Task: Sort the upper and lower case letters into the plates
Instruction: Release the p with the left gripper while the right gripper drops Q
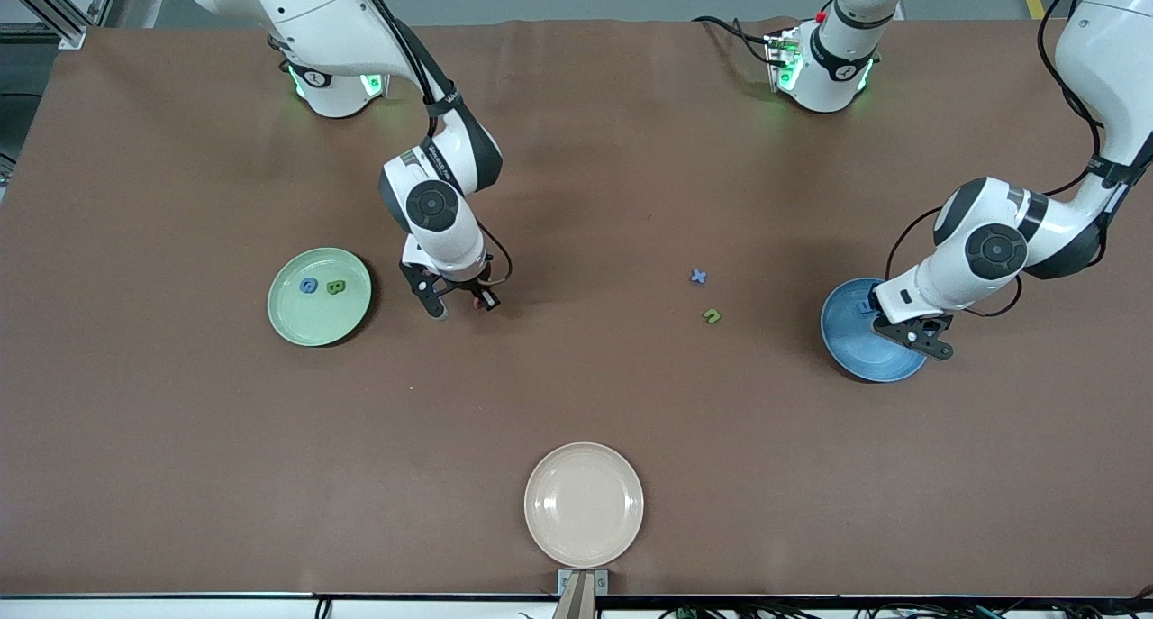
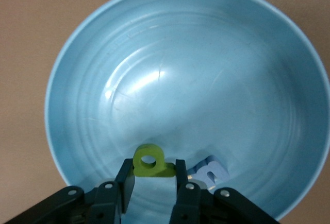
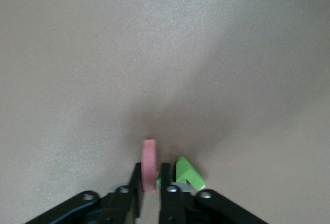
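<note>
- Your left hand (image 2: 152,180) hangs over the blue plate (image 1: 856,353) at the left arm's end of the bench (image 1: 576,150); its fingers stand a little apart with a yellow-green letter (image 2: 150,162) between them, and you cannot tell from the wrist view whether they press on it.
- Beside that letter, a pale blue letter (image 2: 210,172) lies in the blue plate.
- Your right hand (image 3: 149,188) is low over bare bench, beside the pale green plate (image 1: 297,326), with its fingers pinching a pink letter (image 3: 149,165) held on edge.
- A bright green letter (image 3: 188,173) shows just beside the right hand's fingers.
- The pale green plate, toward the right arm's end of the bench, holds a blue letter (image 1: 309,286) and a dark green letter (image 1: 335,286) side by side.
- Between the two arms, a small blue cross-shaped letter (image 1: 699,277) and a green curved letter (image 1: 712,315) lie on the bench, the curved one nearer the front camera.
- A cream plate (image 1: 584,505) sits at the bench's edge nearest the front camera.
</note>
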{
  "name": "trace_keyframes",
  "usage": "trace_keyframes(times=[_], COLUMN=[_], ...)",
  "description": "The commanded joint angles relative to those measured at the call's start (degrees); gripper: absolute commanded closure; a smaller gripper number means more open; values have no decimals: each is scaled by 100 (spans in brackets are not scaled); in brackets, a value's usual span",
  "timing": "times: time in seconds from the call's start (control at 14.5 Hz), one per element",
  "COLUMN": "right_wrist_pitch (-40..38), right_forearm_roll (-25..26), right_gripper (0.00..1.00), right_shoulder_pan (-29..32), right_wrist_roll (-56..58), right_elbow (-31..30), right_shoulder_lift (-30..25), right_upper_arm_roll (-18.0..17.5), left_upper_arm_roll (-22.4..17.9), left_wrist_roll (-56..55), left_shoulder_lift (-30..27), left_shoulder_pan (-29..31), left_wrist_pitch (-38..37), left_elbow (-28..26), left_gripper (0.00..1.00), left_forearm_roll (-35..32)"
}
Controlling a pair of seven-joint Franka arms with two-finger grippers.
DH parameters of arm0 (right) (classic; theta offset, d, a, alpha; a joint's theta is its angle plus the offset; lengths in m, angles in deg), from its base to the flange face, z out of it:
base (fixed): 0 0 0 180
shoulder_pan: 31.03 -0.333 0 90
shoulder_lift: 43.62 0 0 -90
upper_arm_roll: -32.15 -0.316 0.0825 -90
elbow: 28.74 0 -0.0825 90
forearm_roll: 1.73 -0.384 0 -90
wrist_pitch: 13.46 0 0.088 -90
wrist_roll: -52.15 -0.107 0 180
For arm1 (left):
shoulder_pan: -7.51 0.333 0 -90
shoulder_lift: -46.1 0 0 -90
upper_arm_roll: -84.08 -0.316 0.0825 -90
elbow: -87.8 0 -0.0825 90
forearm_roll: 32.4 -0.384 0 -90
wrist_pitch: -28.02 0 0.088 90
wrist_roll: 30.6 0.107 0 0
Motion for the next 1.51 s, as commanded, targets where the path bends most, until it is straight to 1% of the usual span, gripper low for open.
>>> trace_keyframes(times=[0.0,0.07,0.14,0.21,0.34,0.48,0.62,0.69,0.76,0.89,0.96,1.03,1.1,1.17,1.24,1.45], right_wrist_pitch=[-52,-96,-235,-567,-1087,-1326,-1327,-1327,-1327,-1292,-1291,-1274,-1248,-1195,-1003,-668], right_forearm_roll=[218,219,219,219,219,228,315,394,517,798,895,913,913,922,922,922], right_gripper=[100,100,100,100,100,100,100,100,100,100,100,100,100,100,100,100], right_shoulder_pan=[50,76,146,225,514,770,1042,1183,1314,1630,1815,1999,2149,2290,2413,2704], right_wrist_roll=[121,269,410,594,1103,1639,2237,2466,2694,3116,3327,3590,3845,4048,4241,4559], right_elbow=[42,42,42,51,42,-98,-457,-624,-782,-1116,-1214,-1302,-1346,-1390,-1469,-1522], right_shoulder_lift=[79,62,-17,-148,-490,-816,-1211,-1387,-1554,-1844,-1950,-2021,-2065,-2065,-2048,-1978], right_upper_arm_roll=[-21,-21,-12,-3,-3,-3,5,5,5,5,-3,-3,-3,-3,-3,-3], left_upper_arm_roll=[-19,-19,7,42,374,892,1367,1535,1580,1563,1545,1545,1545,1536,1432,782], left_wrist_roll=[-25,18,-16,-42,-304,-1041,-2146,-2761,-3359,-4537,-5456,-6370,-7032,-7422,-7591,-7758], left_shoulder_lift=[94,94,68,24,-90,-91,-82,-21,-20,-20,14,163,364,558,664,683], left_shoulder_pan=[-12,-29,-29,-47,-47,-47,-90,-195,-440,-1046,-1275,-1373,-1513,-1697,-1899,-2620], left_wrist_pitch=[-3,-3,-3,-47,-344,-906,-1023,-1023,-1023,-1023,-1023,-979,-927,-909,-909,-611], left_elbow=[134,186,213,222,274,362,415,424,442,538,617,696,775,863,942,1013], left_gripper=[56,25,8,0,0,0,0,0,0,0,0,0,0,0,0,0], left_forearm_roll=[-161,-170,-161,-152,-73,-38,172,173,182,208,234,226,226,217,173,208])
